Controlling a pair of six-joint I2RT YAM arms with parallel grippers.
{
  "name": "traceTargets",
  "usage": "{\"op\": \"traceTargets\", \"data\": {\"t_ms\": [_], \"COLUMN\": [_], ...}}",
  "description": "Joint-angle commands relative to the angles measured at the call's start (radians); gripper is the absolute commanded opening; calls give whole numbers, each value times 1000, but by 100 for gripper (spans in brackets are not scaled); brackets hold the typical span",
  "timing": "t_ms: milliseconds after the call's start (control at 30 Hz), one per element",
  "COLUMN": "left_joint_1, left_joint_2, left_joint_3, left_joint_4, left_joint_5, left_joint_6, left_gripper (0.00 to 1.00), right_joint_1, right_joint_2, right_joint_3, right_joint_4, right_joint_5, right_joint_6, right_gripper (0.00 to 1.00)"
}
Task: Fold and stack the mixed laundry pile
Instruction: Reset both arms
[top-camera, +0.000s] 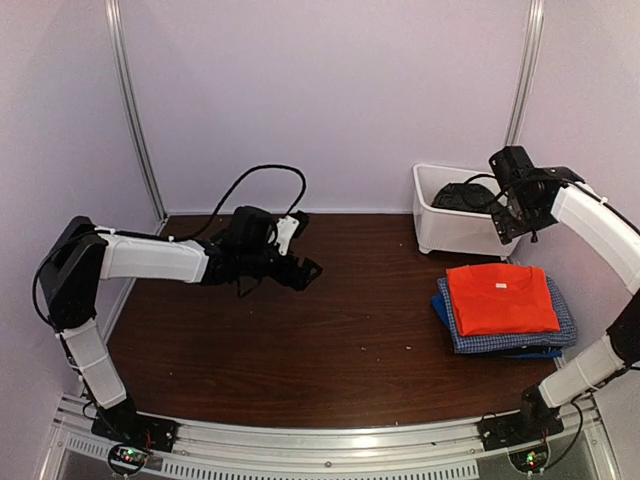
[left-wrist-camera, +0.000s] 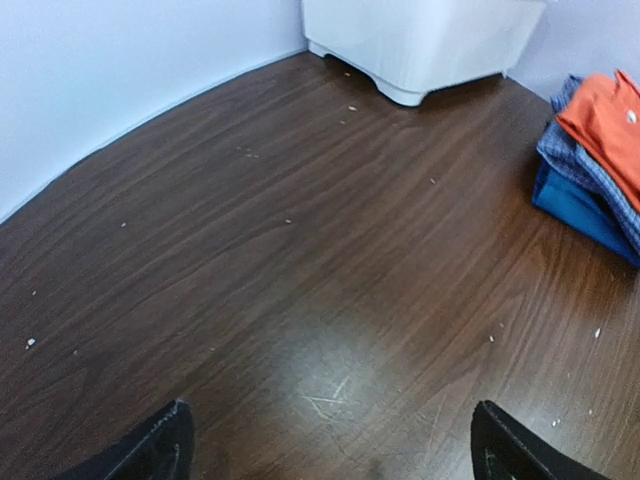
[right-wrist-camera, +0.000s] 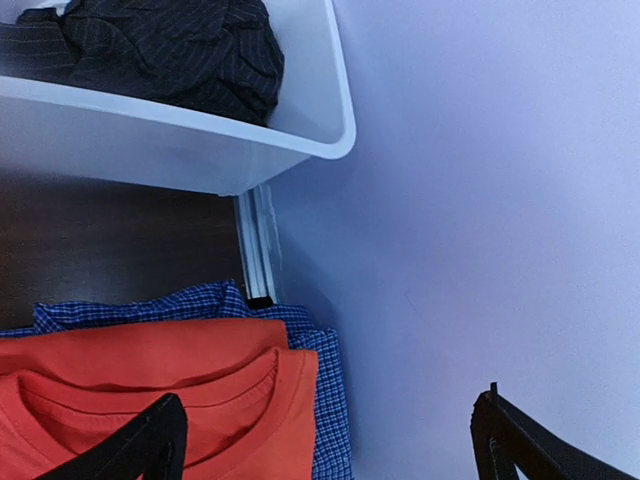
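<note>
Your left end effector (top-camera: 303, 270) hangs over the middle of the dark brown wood-grain bench (top-camera: 300, 350). Its two black fingers (left-wrist-camera: 150, 452) are spread wide with only bare wood between them, and it's well apart from the laundry. Over on your right, the right end effector (top-camera: 508, 222) sits high by the near right corner of the white rectangular plastic tub (top-camera: 440, 235). Its fingers (right-wrist-camera: 140, 448) are also wide apart and have hold of nothing. Below it, the folded stack lies on the right side of the bench, just in front of the tub. The bright orange cloth T-shirt (top-camera: 500, 298) is on top, folded flat with its collar facing up. Under it is the blue-and-white small-check shirt (top-camera: 566, 325), its edges showing around the orange. A solid blue folded garment (left-wrist-camera: 578, 208) sits at the bottom, touching the wood. Inside the tub a crumpled black pinstriped garment (right-wrist-camera: 170, 45) lies unfolded against the wall.
</note>
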Motion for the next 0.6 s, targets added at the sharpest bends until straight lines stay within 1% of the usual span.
{"op": "traceTargets", "data": {"t_ms": [0,67,133,200,300,367,433,567], "left_joint_1": [114,138,155,185,272,313,321,321], "left_joint_2": [-49,-98,-158,-227,-330,-389,-448,-544], "left_joint_3": [83,128,159,173,180,155,101,-54], "left_joint_4": [-117,-224,-295,-352,-439,-495,-522,-553], "left_joint_5": [102,48,-47,-154,-157,-166,-216,-261], "left_joint_6": [-175,-136,-103,-101,-121,-133,-132,-194], "left_gripper": [98,98,98,98,98,98,98,98], "right_joint_1": [-6,-4,-4,-4,-2,0,8,48], "right_joint_2": [-14,-36,-48,-44,-18,-2,-2,-10], "right_joint_3": [55,47,27,8,-27,-62,-121,-268], "right_joint_4": [127,230,326,408,530,602,698,882], "right_joint_5": [-257,-381,-488,-587,-758,-899,-998,-1127], "right_joint_6": [-13,-39,-41,-30,3,49,100,177], "right_gripper": [100,100,100,100,100,100,100,100]}}
